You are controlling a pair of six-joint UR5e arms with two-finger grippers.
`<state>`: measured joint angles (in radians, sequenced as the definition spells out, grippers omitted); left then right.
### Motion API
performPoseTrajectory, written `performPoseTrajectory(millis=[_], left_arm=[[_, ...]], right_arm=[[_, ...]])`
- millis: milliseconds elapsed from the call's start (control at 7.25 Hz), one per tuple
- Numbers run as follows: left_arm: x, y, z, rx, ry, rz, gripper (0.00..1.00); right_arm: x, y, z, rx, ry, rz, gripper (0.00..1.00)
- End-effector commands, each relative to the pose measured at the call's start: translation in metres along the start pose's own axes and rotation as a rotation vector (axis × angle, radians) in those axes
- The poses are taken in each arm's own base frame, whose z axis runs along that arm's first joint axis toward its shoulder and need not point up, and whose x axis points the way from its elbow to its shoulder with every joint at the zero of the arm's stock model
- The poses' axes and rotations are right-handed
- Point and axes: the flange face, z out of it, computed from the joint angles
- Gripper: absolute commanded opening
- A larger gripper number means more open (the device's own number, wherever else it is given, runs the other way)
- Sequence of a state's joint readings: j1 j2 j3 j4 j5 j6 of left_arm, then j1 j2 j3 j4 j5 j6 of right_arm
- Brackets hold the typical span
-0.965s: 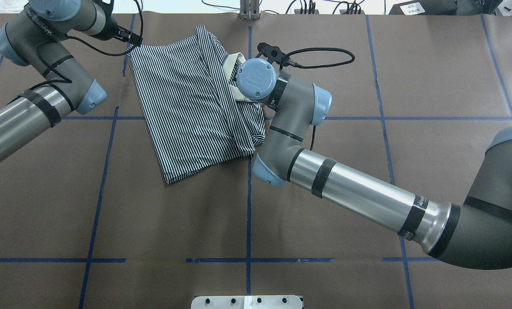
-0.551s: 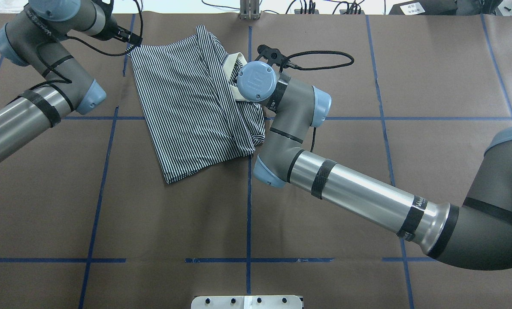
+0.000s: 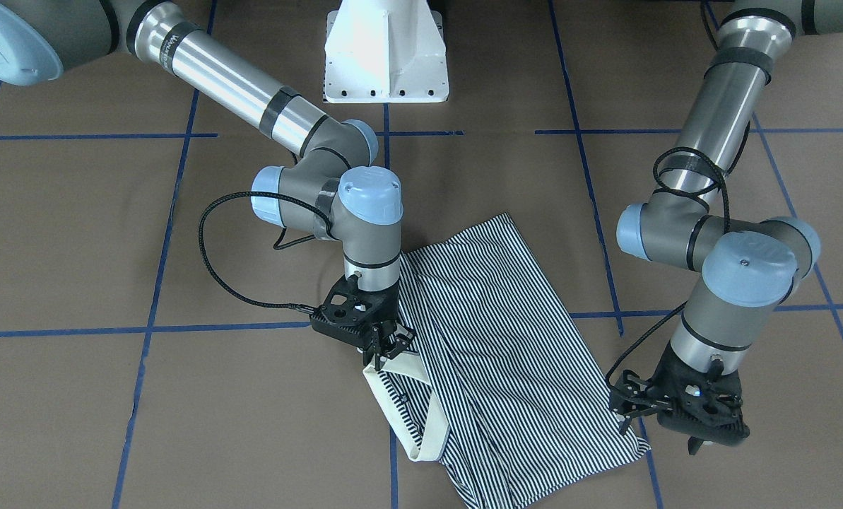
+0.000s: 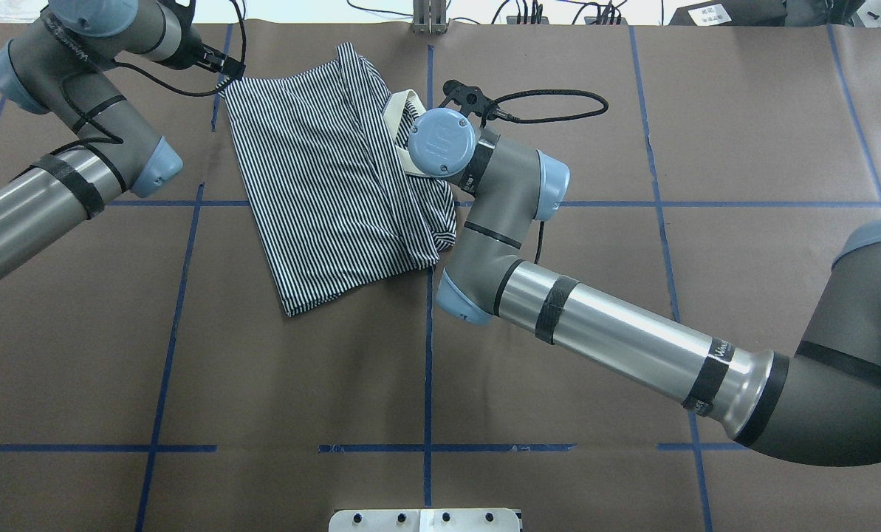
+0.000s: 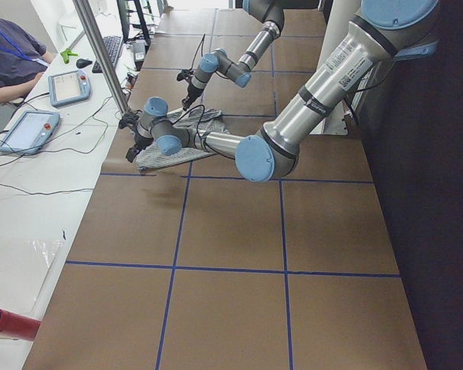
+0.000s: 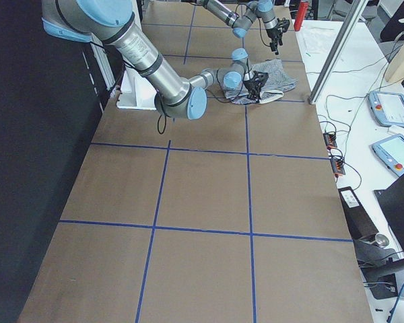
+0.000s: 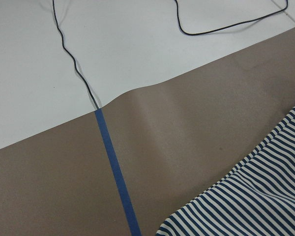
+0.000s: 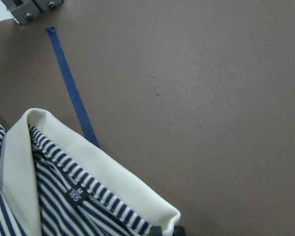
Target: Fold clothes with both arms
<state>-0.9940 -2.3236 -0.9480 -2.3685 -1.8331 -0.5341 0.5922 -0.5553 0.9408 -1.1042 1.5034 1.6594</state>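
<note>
Brown table [image 3: 75,247], right tool [image 3: 383,353] clamped on cream collar [image 8: 108,176] of striped shirt [image 3: 499,339]

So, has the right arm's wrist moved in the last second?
Yes, slightly: in the overhead view the right arm's wrist cap has eased toward the robot, nearer the crosswise blue tape line.

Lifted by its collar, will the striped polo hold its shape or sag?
Likely floppy: the polo shirt lies in soft folds. Its cream collar looks somewhat stiffer, standing in an open loop. Thin fabric, so probably light.
</note>
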Motion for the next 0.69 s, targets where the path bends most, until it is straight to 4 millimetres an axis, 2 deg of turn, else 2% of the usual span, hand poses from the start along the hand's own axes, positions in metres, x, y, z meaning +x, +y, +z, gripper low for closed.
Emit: performPoseTrajectory(millis=[0, 138, 276, 551], left_arm=[[-0.001, 0.003, -0.003, 0.005, 0.003, 0.0, 1.0], [0.0, 0.003, -0.004, 0.007, 0.004, 0.001, 1.0], [0.0, 0.003, -0.004, 0.007, 0.004, 0.001, 1.0], [0.0, 0.002, -0.005, 0.009, 0.005, 0.0, 1.0]], right_arm=[[-0.006, -0.001, -0.011, -0.008, -0.021, -0.014, 0.0], [-0.007, 0.0, -0.031, -0.02, -0.056, -0.015, 0.0], [0.021, 0.01, -0.041, -0.031, -0.054, -0.024, 0.0], [0.1, 0.024, -0.068, -0.052, -0.072, -0.041, 0.0]])
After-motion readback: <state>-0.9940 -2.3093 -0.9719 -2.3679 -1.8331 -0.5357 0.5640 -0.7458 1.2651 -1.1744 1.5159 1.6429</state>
